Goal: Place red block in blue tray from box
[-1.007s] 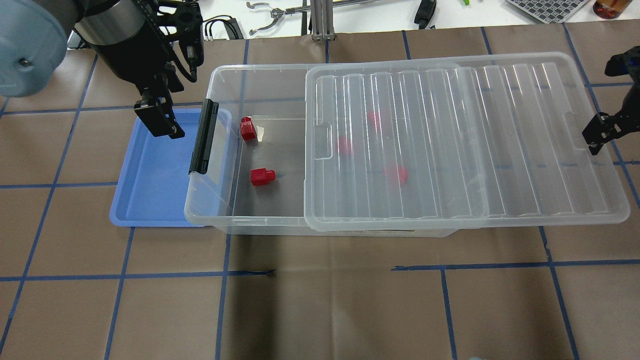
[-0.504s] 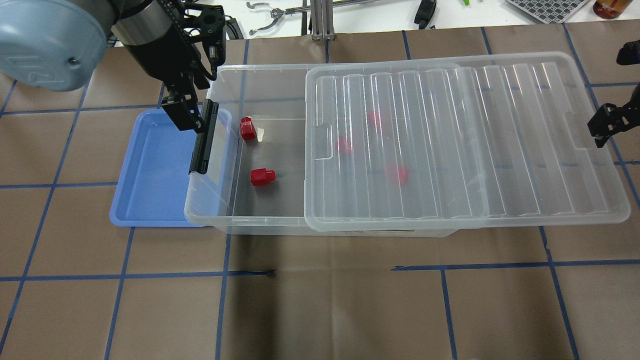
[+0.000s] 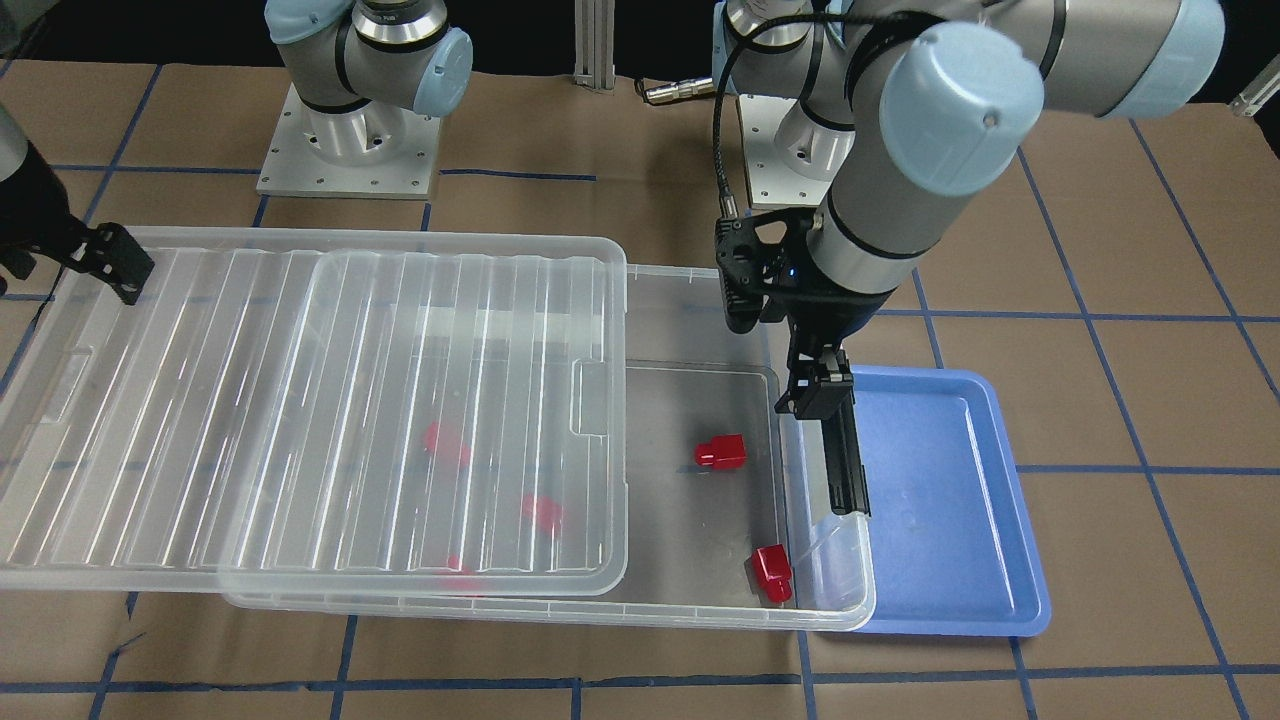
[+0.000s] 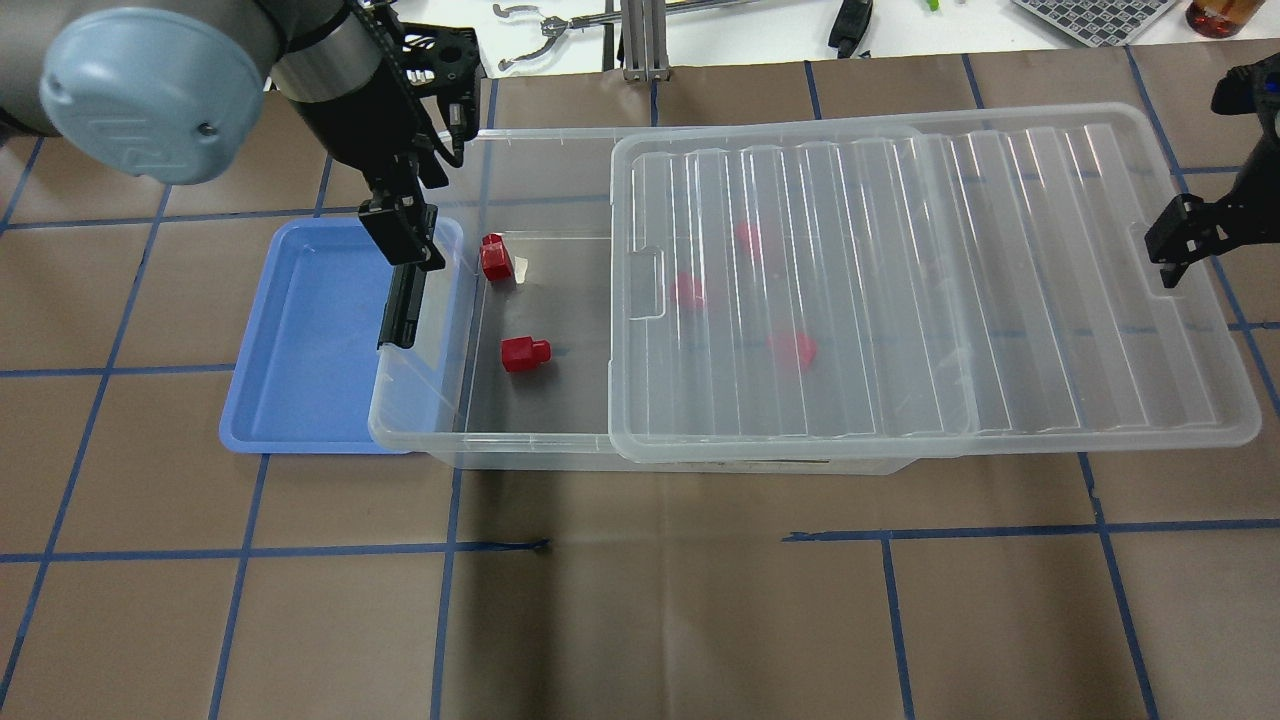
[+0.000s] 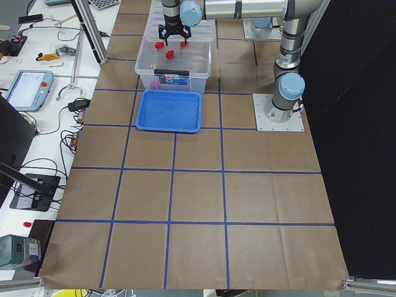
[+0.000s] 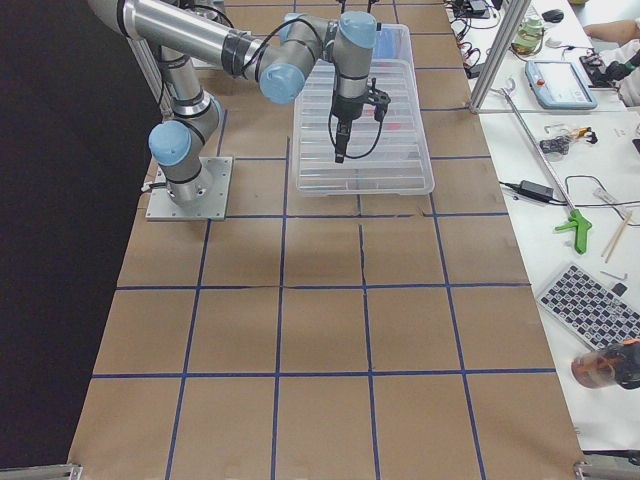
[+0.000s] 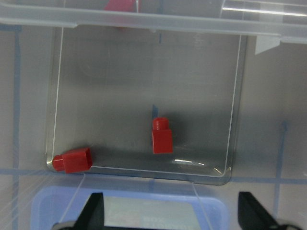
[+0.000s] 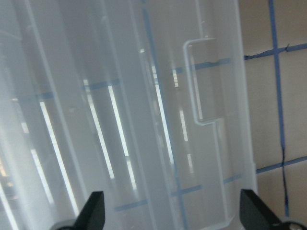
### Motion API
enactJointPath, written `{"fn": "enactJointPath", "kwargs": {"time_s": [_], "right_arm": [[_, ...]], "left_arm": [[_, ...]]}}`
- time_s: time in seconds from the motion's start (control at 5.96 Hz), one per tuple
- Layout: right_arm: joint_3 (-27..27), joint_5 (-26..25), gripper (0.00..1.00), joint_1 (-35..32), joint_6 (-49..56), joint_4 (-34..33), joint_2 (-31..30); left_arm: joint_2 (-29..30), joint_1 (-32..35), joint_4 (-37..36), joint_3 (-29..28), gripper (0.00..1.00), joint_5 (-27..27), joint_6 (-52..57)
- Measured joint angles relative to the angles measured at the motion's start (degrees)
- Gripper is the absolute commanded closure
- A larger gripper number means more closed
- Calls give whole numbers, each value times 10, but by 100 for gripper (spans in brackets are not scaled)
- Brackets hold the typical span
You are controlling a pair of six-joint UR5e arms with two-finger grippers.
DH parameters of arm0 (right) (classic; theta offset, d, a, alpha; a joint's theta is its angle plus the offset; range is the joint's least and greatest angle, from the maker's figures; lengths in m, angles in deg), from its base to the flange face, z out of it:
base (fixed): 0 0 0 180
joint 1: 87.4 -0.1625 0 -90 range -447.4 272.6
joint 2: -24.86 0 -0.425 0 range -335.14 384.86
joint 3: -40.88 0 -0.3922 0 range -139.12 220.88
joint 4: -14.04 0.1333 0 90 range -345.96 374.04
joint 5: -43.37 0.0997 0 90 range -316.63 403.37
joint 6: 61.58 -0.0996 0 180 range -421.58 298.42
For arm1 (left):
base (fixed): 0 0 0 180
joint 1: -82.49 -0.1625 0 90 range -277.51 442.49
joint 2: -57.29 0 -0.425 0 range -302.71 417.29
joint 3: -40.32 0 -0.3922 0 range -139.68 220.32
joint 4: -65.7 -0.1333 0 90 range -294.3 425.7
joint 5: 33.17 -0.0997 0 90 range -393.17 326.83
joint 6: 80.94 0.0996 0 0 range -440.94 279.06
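Red block (image 4: 524, 353) lying in half-uncovered clear box (image 4: 420, 395), blue tray (image 4: 310, 340) beside latch end

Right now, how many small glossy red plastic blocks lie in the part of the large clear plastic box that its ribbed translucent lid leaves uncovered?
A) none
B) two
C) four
B. Two lie uncovered, the red block by the corner and the red block mid-floor. Three more show only as blurs under the lid of the box.
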Motion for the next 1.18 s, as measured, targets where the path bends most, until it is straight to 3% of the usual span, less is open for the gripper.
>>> {"fn": "enactJointPath", "kwargs": {"time_s": [0.34,0.67,1.01,1.18], "right_arm": [[-57,52,0,-62,-115,91,-3],[-79,85,0,-137,-203,108,-2],[-103,97,0,-164,-222,118,2],[-108,99,0,-166,-206,120,4]], "left_arm": [[21,1,-79,55,5,-4,3],[37,0,-216,147,4,-4,16],[72,-2,-302,193,4,-4,24],[95,0,-315,192,16,-4,28]]}}
